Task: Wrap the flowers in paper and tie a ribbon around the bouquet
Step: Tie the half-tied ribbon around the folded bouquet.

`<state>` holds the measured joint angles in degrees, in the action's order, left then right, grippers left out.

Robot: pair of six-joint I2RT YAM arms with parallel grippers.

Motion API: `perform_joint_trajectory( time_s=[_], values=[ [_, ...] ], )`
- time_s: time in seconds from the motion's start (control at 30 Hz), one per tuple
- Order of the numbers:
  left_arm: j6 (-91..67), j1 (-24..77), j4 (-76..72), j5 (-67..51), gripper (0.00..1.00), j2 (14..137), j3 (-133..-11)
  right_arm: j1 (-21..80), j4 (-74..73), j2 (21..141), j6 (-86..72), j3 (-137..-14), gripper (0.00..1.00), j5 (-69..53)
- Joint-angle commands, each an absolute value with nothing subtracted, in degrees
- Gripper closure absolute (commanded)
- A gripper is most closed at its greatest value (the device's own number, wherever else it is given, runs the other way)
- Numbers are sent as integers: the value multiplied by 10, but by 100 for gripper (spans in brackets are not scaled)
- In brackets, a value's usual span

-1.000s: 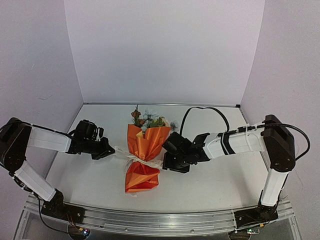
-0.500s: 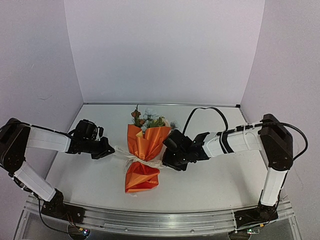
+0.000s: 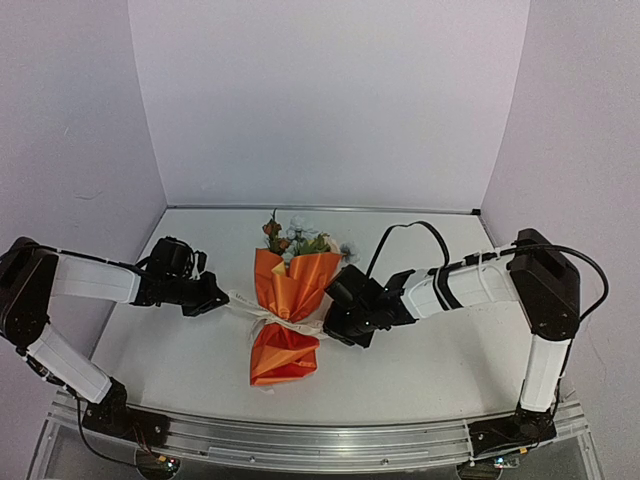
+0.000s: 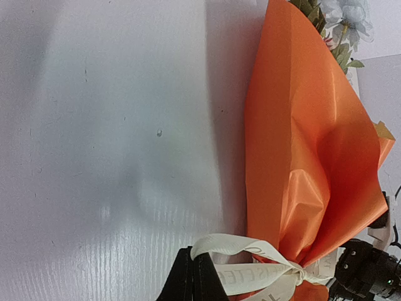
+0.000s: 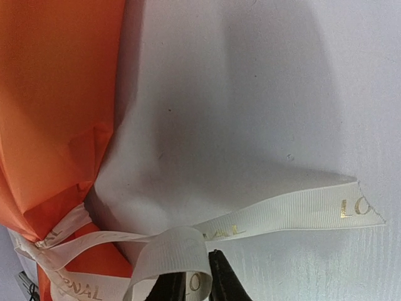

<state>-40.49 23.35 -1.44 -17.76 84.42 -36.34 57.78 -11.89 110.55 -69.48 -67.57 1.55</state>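
Note:
The bouquet lies in the middle of the table, its orange paper (image 3: 290, 285) pinched at the waist by the cream ribbon (image 3: 272, 317), with the flowers (image 3: 296, 238) poking out at the far end. My left gripper (image 3: 216, 297) is shut on a ribbon loop (image 4: 241, 248) just left of the paper (image 4: 301, 157). My right gripper (image 3: 336, 325) is slightly open around the opposite ribbon loop (image 5: 178, 251), its fingers (image 5: 223, 279) on either side of the band. A free ribbon tail (image 5: 294, 213) with gold lettering lies flat on the table.
The white table (image 3: 420, 360) is enclosed by pale lilac walls at the back and on both sides. A black cable (image 3: 400, 232) arches over the right arm. The other gripper's black body (image 4: 369, 269) shows in the left wrist view beyond the knot.
My right gripper has stayed in about the same place by the bouquet's waist, its jaws slightly open around the ribbon loop. The left gripper has stayed shut in place.

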Motion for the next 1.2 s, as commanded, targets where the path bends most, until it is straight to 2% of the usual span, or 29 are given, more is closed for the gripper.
perform_joint_trajectory(
  time_s=[0.0, 0.23, 0.57, 0.97, 1.17],
  values=[
    [-403, 236, -10, -156, 100, 824, -383, 575, -107, 1107, -694, -676, 100, 18],
    [-410, 220, 16, -111, 100, 817, -382, 576, -188, 1063, -649, -673, 100, 88],
    [-415, 189, 3, -116, 100, 831, -383, 593, -324, 1031, -597, -684, 100, 208],
    [-375, 180, 32, -140, 100, 851, -415, 594, -366, 1033, -568, -702, 100, 243],
    [-319, 180, 132, -77, 100, 846, -468, 588, -375, 1030, -551, -705, 100, 267]
  ],
)
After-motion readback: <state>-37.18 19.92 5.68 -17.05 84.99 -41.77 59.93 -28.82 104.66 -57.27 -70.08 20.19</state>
